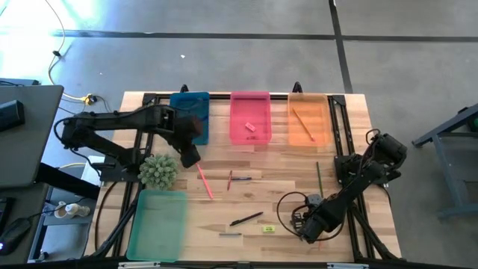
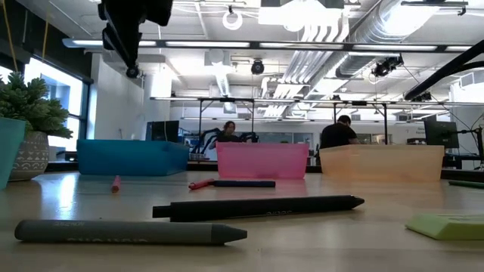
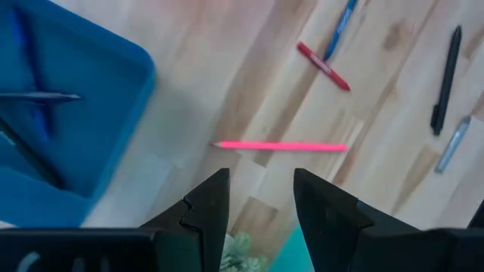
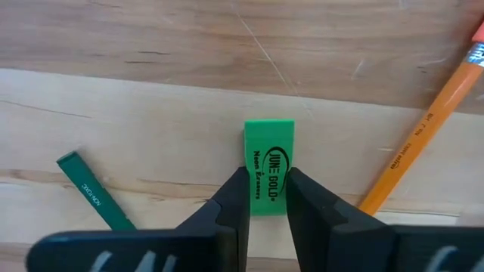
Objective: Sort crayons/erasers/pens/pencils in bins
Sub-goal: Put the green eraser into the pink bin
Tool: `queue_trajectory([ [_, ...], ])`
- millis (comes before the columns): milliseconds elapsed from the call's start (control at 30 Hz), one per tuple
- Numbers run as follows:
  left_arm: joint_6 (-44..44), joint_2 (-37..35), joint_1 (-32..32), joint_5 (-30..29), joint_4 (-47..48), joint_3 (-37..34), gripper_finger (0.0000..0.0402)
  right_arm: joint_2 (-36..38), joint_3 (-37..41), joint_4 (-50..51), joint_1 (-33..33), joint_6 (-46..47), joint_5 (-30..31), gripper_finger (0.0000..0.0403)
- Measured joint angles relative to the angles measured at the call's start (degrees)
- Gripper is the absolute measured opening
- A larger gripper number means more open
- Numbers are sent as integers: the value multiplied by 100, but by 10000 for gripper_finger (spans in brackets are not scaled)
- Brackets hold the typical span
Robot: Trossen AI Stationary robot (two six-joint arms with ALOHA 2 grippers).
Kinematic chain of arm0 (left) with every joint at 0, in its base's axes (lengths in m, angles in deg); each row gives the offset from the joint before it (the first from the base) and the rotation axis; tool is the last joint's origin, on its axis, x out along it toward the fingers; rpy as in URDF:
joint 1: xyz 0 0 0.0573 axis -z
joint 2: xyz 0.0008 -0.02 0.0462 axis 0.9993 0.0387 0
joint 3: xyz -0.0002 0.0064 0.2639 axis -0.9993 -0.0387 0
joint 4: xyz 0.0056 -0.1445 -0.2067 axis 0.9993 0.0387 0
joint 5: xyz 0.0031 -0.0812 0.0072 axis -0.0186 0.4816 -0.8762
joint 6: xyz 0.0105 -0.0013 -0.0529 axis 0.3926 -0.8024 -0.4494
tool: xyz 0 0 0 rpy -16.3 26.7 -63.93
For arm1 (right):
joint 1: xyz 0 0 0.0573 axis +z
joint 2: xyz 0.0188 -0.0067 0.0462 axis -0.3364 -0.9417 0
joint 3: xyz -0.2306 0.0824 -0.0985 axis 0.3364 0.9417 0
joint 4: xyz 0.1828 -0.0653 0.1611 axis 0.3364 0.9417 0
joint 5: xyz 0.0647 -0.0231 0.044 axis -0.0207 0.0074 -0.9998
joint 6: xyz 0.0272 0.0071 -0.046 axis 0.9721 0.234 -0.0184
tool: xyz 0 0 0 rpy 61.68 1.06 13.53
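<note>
Right gripper low at the table's near right, fingers closed down on a green eraser that lies flat on the wood; the block sticks out ahead of the fingertips. Just to one side of it an orange pencil lies at a slant, to the other a green stick, both apart from the eraser. Left gripper is up off the table beside the blue bin, fingers apart, nothing between them. Below and ahead of it a pink pencil lies on the wood; further out a red crayon touching a blue pen, then a black pen and a grey crayon. Blue bin holds a few pens. Pink bin holds an eraser, orange bin a pencil. Green bin sits near the left gripper's side, by a potted plant. A yellow-green eraser lies just left of the right gripper.
</note>
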State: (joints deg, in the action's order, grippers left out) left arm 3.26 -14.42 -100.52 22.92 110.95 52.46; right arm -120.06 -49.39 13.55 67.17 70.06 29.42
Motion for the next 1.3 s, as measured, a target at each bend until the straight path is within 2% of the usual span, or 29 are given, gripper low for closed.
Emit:
queue_trajectory([
  [133, 53, -340, -228, -7, 25, 2, 135, 187, 9, -78, -81, 4, 93, 57],
  [400, 267, -1026, -542, -7, 33, 2, 135, 427, 2, -146, -436, -5, 851, 57],
  [700, 796, -1471, -611, -72, 28, 2, 135, 791, -9, -582, -1139, -469, 2330, 57],
  [867, 1119, -1546, -611, -94, 34, 2, 135, 852, -11, -1149, -1699, -1192, 2928, 57],
  [1067, 1540, -1543, -611, -94, 31, 2, 135, 852, -14, -2052, -2449, -2371, 3331, 57],
  [1300, 1552, -1526, -611, -94, -46, 2, 135, 852, -18, -3229, -3383, -4112, 3373, 57],
])
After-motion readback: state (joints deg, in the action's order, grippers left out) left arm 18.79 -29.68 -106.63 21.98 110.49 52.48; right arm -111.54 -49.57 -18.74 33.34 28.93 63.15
